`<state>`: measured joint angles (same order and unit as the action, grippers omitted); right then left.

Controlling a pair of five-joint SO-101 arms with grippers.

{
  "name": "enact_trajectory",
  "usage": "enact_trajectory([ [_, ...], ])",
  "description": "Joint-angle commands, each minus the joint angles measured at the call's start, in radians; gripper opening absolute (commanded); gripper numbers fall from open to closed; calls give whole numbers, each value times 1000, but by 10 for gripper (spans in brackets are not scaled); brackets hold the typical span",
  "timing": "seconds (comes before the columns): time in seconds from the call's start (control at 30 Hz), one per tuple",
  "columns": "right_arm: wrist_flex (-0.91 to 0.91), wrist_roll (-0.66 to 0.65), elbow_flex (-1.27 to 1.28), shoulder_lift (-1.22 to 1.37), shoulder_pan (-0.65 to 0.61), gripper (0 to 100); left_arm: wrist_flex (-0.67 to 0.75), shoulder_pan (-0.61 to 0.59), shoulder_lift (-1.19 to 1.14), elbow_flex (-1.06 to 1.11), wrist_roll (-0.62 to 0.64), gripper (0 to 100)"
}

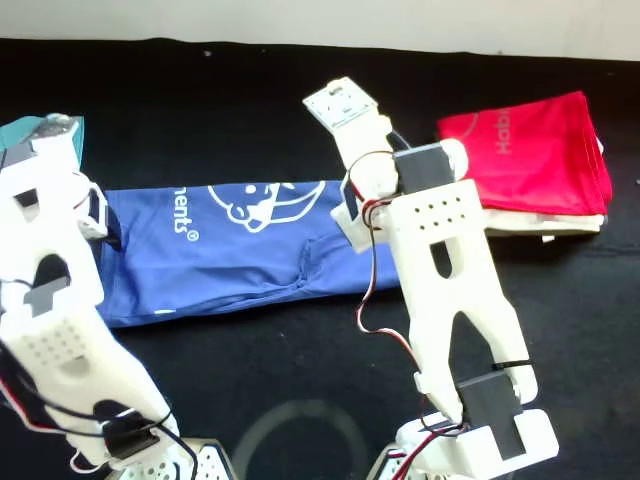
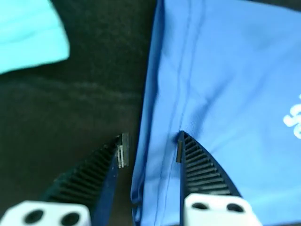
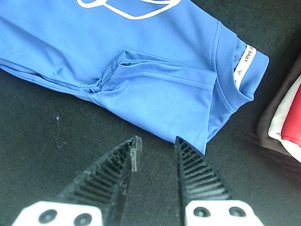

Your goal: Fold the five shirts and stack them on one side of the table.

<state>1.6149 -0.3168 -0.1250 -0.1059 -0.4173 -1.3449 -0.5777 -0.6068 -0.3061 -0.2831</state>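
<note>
A blue shirt [image 1: 240, 250] with a white print lies folded into a long strip across the middle of the black table [image 1: 300, 390]. My left gripper [image 2: 151, 141] is open at the strip's left end [image 1: 100, 225]; one finger is over the blue shirt [image 2: 225, 70], the other over bare table, so they straddle its hem. My right gripper [image 3: 158, 143] is open well above the table, a little short of the collar and sleeve end of the blue shirt [image 3: 155, 61]. In the high view the right gripper [image 1: 352, 212] sits at the strip's right end.
A folded red shirt [image 1: 530, 150] tops a small stack at the back right, with a pale shirt [image 1: 545, 225] under it; the red shirt [image 3: 294, 122] lies just past the collar. A teal shirt [image 1: 50, 130] [image 2: 28, 33] lies at the back left, by the left arm.
</note>
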Motion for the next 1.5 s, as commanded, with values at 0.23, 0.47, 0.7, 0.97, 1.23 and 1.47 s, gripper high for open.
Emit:
enact_trajectory([
  [0.23, 42, -2, -36, -51, 8, 118, -101, 44, -248, -265, 29, 179],
  [0.47, 44, -2, -44, -51, 10, 118, -258, 51, -357, -464, 29, 172],
  [0.7, 45, -2, -45, -53, 10, 118, -328, -18, -461, -634, -18, 12],
  [0.97, 45, 6, -33, -186, 7, 22, -390, -176, -483, -826, -114, 9],
  [1.23, 38, 6, 163, -305, 70, 23, -425, -245, -430, -834, -140, 9],
  [1.47, -159, 3, 536, -473, 171, 23, -425, -122, -53, -461, -138, 9],
])
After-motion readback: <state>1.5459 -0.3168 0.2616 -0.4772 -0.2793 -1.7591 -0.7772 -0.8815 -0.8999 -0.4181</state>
